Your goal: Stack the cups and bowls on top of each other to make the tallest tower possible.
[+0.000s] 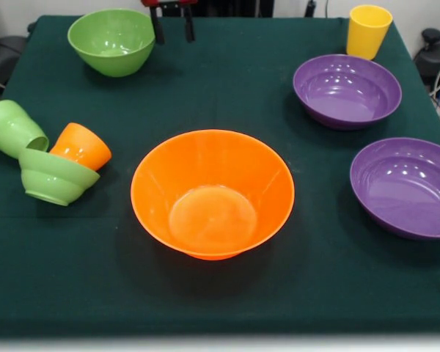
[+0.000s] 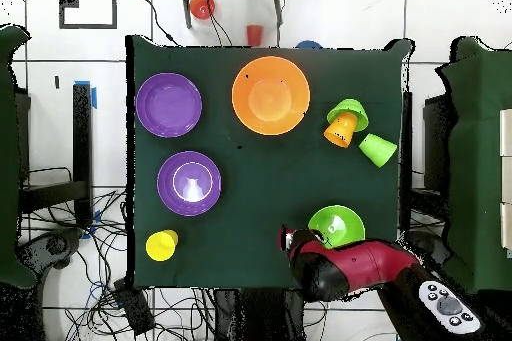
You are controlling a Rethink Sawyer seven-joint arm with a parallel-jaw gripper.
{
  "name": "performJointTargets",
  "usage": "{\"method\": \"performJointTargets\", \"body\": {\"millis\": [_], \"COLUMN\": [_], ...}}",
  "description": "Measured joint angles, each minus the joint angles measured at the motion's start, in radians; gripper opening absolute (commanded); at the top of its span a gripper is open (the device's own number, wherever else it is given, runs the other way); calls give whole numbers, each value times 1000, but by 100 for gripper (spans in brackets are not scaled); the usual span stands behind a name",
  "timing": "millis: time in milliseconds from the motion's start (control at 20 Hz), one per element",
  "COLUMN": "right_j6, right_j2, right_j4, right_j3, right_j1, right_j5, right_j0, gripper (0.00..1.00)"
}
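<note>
Bench: a dark green cloth covers the bench [image 1: 205, 81]; in the overhead view pale floor tiles and loose cables surround it.
Tool: the tool [image 1: 171, 26] shows only as two dark fingers at the top edge of the front view, standing apart with a clear gap and nothing between them — released. It hangs just beside the medium green bowl.
Arm: the red and black arm [image 2: 355, 265] lies along the bench edge in the overhead view, next to that same bowl.
Orange bowl: the large orange bowl [image 1: 213, 192] sits upright near the middle front of the cloth, nothing inside it.
Medium green bowl: the medium green bowl [image 1: 111, 41] stands upright near a far corner.
Purple bowls: the two purple bowls [image 1: 347, 91] [image 1: 407, 187] sit upright, side by side but apart.
Yellow cup: the yellow cup [image 1: 367, 31] stands upright just behind one purple bowl.
Cluster: the small green bowl [image 1: 53, 177], tilted, touches the orange cup [image 1: 81, 146]; the green cup [image 1: 13, 127] lies on its side just beside them.
Tower: none — no piece is stacked on another.
</note>
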Motion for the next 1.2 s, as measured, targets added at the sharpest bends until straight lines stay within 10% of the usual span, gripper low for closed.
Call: {"method": "performJointTargets", "body": {"millis": [1200], "right_j6": [0], "right_j2": [163], "right_j4": [119], "right_j3": [53], "right_j1": [-163], "right_j5": [108], "right_j0": [-114], "gripper": [100]}}
